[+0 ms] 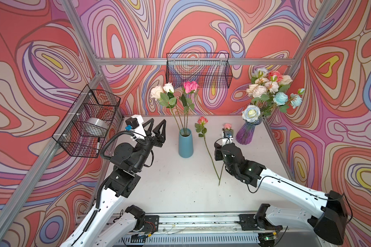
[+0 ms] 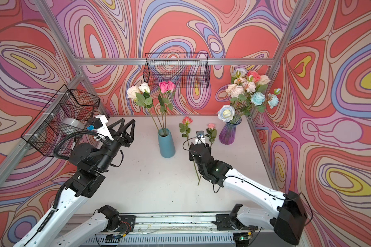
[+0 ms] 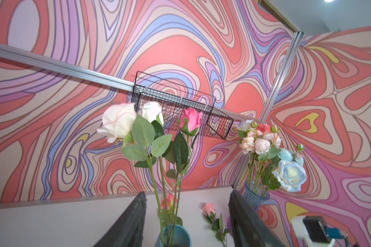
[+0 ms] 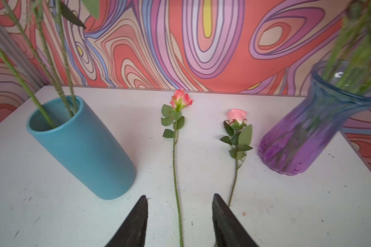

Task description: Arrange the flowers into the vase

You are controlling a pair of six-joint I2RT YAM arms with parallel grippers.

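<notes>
The coral rose point(image 4: 174, 149) is lying on the surface point(image 4: 51, 213), its stem running lengthwise between the open, empty right fingers point(image 4: 135, 224), while the left fingers point(image 3: 126, 226) are hanging open, farther off beside the blue vase point(image 4: 84, 149).

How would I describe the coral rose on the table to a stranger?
On the white table, two roses lie flat between the blue vase and the purple vase. The coral rose lies nearer the blue vase, its bloom darker than the pale pink rose beside it.
</notes>
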